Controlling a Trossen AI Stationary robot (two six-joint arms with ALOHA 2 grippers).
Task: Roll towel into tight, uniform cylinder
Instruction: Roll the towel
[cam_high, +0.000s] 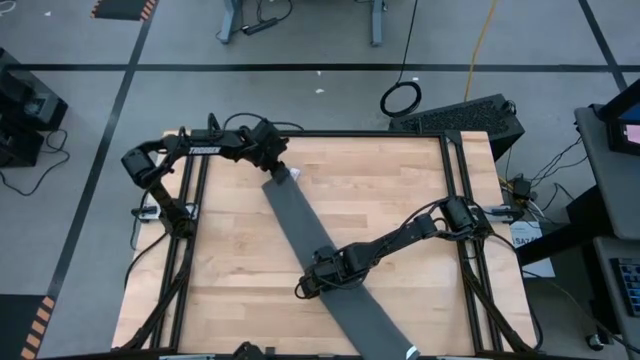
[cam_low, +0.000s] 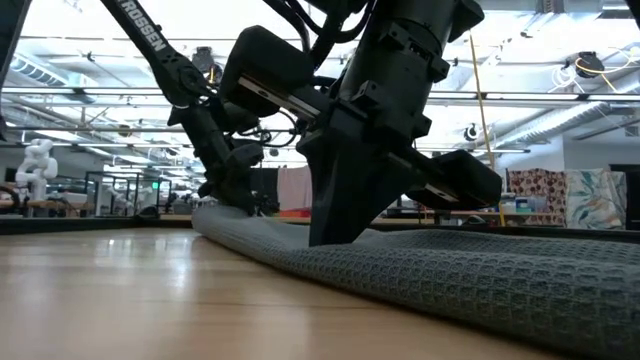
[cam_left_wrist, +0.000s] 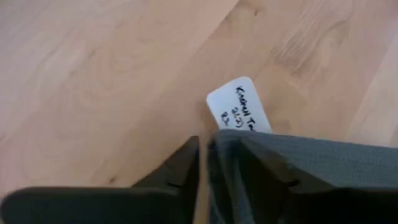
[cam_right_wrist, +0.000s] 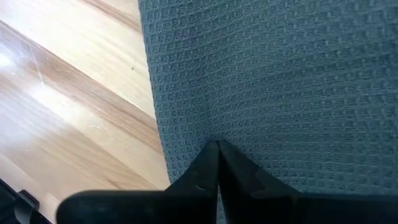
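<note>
The dark grey towel (cam_high: 298, 222) lies flat as a long narrow strip, slanting from the table's far left to its near right edge (cam_high: 385, 335). A small white tag (cam_left_wrist: 239, 106) sticks out at its far end. My left gripper (cam_high: 281, 172) stands at that far end, slanting down, its fingers a little apart with the cloth's end (cam_left_wrist: 227, 155) between them. My right gripper (cam_high: 318, 278) is shut, its tips down on the middle of the strip, close to one long edge (cam_right_wrist: 158, 143). My left gripper has the towel's far end, beside the tag, between its fingers, coming at it slanting down from the far left. The cloth (cam_left_wrist: 249, 155) lies against one finger. A thin light gap shows between the cloth and the other finger (cam_left_wrist: 183, 165). That end rests on the table. My right gripper presses its shut fingertips (cam_right_wrist: 214, 155) down on the towel's top face (cam_right_wrist: 249, 112), about midway along the strip and near its long edge. The fingers point steeply down from above. The cloth lies flat on the wood under them (cam_low: 328, 240).
Bare wooden tabletop (cam_high: 400, 190) spreads on both sides of the strip. Black rails (cam_high: 462, 190) run along the table's left and right edges. The towel's near end reaches the table's near edge.
</note>
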